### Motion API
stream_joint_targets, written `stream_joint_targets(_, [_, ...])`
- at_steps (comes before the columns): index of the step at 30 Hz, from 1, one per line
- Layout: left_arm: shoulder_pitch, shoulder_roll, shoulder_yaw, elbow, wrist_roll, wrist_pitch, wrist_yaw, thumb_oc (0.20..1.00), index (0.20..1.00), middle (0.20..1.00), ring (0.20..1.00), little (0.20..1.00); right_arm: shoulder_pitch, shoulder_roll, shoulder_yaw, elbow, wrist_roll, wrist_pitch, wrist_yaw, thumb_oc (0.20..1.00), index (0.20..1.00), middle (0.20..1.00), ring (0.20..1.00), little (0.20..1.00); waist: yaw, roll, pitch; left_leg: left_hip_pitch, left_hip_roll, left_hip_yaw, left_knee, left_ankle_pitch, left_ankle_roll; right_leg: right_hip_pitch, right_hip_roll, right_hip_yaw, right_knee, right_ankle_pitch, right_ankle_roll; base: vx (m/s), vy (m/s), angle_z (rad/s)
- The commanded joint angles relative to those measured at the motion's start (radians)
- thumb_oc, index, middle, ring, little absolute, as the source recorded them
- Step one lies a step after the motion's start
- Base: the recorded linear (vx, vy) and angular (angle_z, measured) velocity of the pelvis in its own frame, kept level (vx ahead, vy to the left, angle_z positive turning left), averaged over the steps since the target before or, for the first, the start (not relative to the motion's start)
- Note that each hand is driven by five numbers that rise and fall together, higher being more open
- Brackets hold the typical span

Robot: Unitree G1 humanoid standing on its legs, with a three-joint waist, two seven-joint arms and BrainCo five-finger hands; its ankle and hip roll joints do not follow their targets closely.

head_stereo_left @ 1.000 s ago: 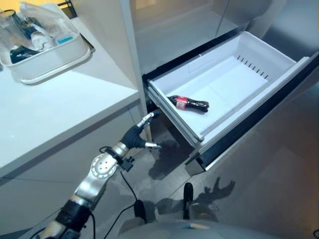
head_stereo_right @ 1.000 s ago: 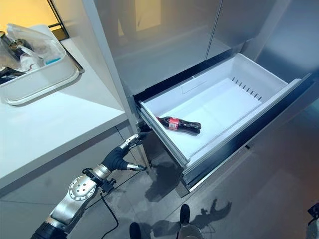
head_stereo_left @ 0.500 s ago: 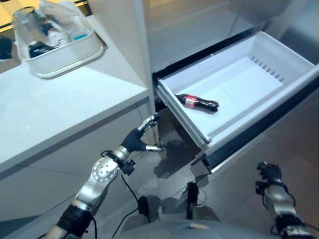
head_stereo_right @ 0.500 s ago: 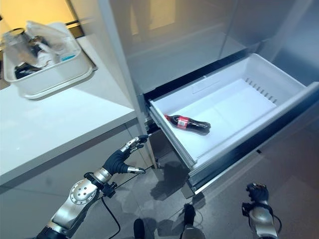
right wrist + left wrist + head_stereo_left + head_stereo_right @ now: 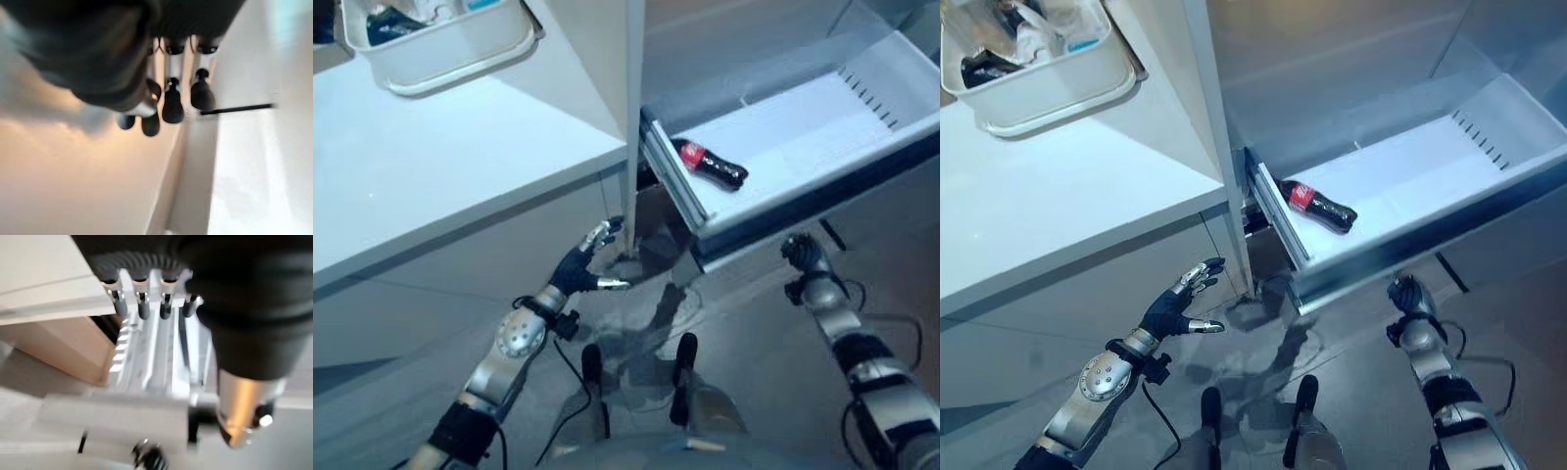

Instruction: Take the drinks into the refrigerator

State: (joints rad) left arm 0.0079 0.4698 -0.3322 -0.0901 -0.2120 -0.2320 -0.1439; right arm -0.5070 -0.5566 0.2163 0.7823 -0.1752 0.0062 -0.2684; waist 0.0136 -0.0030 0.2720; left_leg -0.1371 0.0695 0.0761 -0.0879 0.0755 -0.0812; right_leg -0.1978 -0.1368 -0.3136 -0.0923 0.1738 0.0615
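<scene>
A dark cola bottle with a red label lies on its side in the pulled-out white refrigerator drawer, near the drawer's left wall. My right hand is low, just under the drawer's dark front panel, with its fingers curled and nothing in them. My left hand hovers above the floor, below the counter's corner and left of the drawer. Its fingers are straight and hold nothing.
A white counter runs along the left, with a white tub of several packaged items at its back. The tall grey refrigerator front rises behind the drawer. Grey floor lies below the drawer.
The camera has swung, so the whole scene has shifted. My right hand has moved down to the drawer's front. The left hand has barely moved, and the bottle lies as before.
</scene>
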Motion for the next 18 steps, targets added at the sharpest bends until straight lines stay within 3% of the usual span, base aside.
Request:
stream_joint_targets(1, [-0.056,0.017,-0.034,-0.047,-0.016,-0.071,0.04,1.0,1.0,1.0,1.0,1.0,-0.377,0.007,0.102,-0.046,-0.056,-0.11,-0.013,0.2,0.2,0.2,0.2,0.2,0.089,-0.065,0.003,-0.058,-0.068,-0.044,0.001,-0.02,0.042,0.056,-0.037,-0.045,0.006,-0.047,0.084,-0.01,0.011,0.05])
stream_joint_targets(10, [-0.069,0.002,-0.026,-0.026,0.012,-0.075,0.094,1.0,1.0,1.0,1.0,1.0,-0.587,0.068,0.213,-0.041,-0.149,-0.093,-0.001,0.2,0.2,0.2,0.2,0.2,0.131,-0.077,0.037,-0.086,-0.076,-0.075,0.001,-0.011,0.038,0.052,-0.044,-0.085,0.007,-0.047,0.083,0.0,0.005,0.15])
stream_joint_targets(18, [-0.077,-0.002,-0.005,-0.034,0.022,-0.073,0.12,1.0,1.0,1.0,1.0,1.0,-0.608,0.099,0.218,-0.056,-0.158,-0.089,0.0,0.2,0.2,0.2,0.2,0.2,0.135,-0.078,0.04,-0.088,-0.081,-0.083,0.001,-0.013,0.039,0.054,-0.047,-0.092,0.008,-0.048,0.082,0.0,0.014,0.09])
